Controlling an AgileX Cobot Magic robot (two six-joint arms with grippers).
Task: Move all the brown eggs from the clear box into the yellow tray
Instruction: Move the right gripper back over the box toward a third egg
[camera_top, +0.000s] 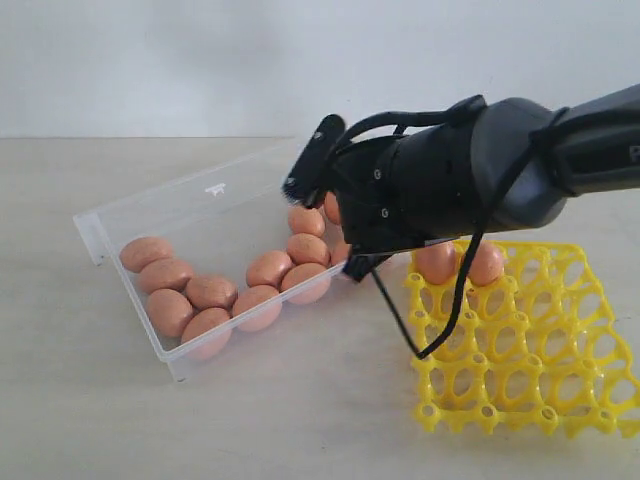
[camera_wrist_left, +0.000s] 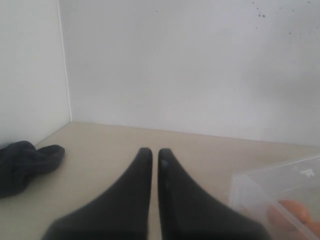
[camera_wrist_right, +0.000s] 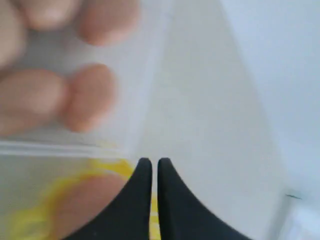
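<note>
Nearest me, toward the table's (camera_top: 300, 410) front right corner, the yellow tray (camera_top: 430, 412) sat flat, and I counted two brown eggs (camera_top: 436, 262) seated side by side in cups of its far row. Just beyond and to the left, the clear box (camera_top: 200, 190) lay askew across the middle of the table, its right end close to the tray's far left corner. The other eggs (camera_top: 258, 307) were bunched along the box's near wall and toward that right end, several touching. My right arm reached over that end and hid part of it. Its tool (camera_wrist_right: 150, 167) was clenched, fingers pressed together with nothing between them, and the wrist camera gave me only blurred eggs behind the box wall and one in a yellow cup. The left tool (camera_wrist_left: 151, 155) hung clenched and empty above bare table by the box's left end, with a dark cloth (camera_wrist_left: 25, 162) farther out near the wall.
</note>
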